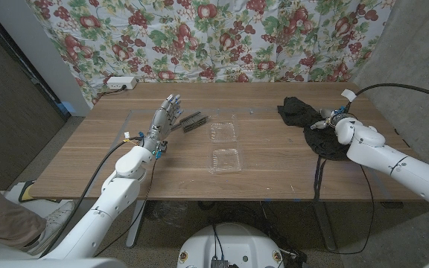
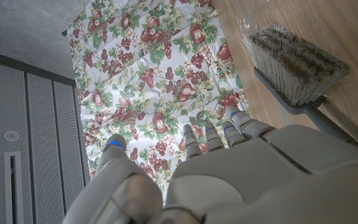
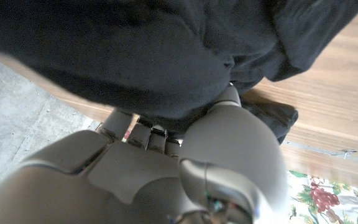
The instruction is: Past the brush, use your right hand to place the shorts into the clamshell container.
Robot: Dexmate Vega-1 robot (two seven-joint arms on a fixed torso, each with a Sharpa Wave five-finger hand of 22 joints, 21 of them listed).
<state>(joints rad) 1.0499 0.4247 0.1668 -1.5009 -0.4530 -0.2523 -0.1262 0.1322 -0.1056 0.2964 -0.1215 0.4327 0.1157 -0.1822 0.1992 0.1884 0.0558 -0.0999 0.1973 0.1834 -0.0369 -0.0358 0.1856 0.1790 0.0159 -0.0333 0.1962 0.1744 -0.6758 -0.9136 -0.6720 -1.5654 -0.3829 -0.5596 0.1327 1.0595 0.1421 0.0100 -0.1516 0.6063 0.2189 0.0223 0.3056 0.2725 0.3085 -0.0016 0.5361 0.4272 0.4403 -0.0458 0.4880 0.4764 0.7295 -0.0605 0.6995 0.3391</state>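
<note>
Fingers (image 3: 143,134) of the right hand (image 1: 335,124) are closing on the black shorts (image 1: 309,123) at the desk's (image 1: 274,179) far right, which should be lifted high, carried left and lowered into the open clear box (image 1: 225,146).

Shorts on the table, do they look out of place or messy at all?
The black shorts lie crumpled near the table's right edge, partly draped over the right hand, which presses into the cloth. Nothing looks spilled or damaged.

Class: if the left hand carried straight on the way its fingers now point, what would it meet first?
Probably nothing on the table: the left hand points up toward the floral cloth, with the brush just beside it. Depth is unclear.
</note>
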